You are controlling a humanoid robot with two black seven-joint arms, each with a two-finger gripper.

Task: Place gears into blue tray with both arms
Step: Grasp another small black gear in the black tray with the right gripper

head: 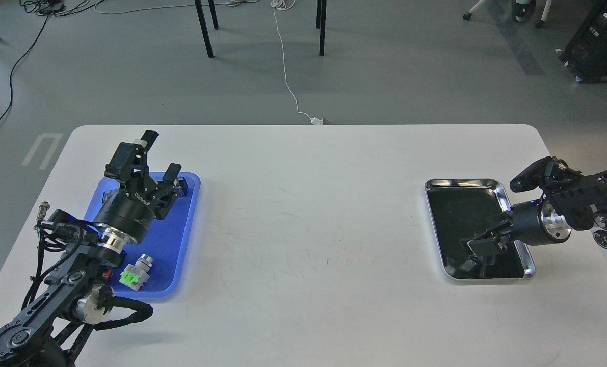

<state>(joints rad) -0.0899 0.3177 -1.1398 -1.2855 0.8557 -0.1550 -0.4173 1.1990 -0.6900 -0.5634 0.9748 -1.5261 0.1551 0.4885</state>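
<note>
The blue tray (173, 239) lies at the table's left side. My left gripper (161, 153) hovers over the tray's far end, open, with its two fingers spread apart and nothing between them. At the right, my right gripper (479, 250) reaches down into the silver-rimmed metal tray (479, 182), near that tray's front end. It is dark against the black inside, so its fingers cannot be told apart. I cannot make out any gears; they may be lost against the black tray floor or hidden by the grippers.
A push-button switch with a green cap (136, 273) lies at the near end of the blue tray, and a small blue part (182, 184) sits at its far right corner. The wide white table (308, 214) spreads between the two trays.
</note>
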